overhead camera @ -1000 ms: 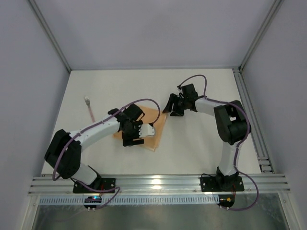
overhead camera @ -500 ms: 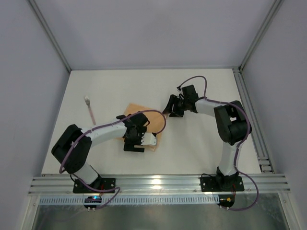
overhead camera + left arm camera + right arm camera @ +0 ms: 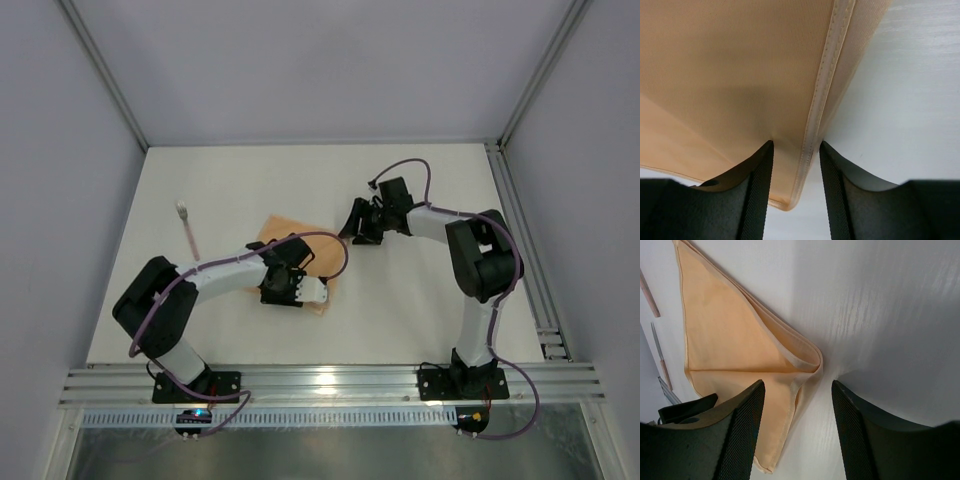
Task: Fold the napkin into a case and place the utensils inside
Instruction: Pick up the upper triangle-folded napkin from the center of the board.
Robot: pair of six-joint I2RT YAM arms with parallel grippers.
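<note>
Near the table's point(image 3: 420, 180) middle, the napkin point(image 3: 730, 330) lies folded narrower than a second ago (utensils point(image 3: 187, 228) wait by the left edge). The left gripper point(image 3: 796, 145) has narrowed astride its hem, though I cannot tell whether it is pinching. The right gripper point(image 3: 797, 385) hovers released, so another fold seems underway.

The bench point(image 3: 420, 290) is a pale, off-white flat surface. On it lies a peach-orange napkin point(image 3: 282, 228), a little left of the middle and toward the near edge. It is folded in layers, close to a square in shape. A pink-handled utensil point(image 3: 187, 228) with a whitish head lies flat on the bench, left of the napkin and well apart from it. The right wrist view shows also a grey-tipped utensil point(image 3: 657, 345) near the napkin, not touching it.
</note>
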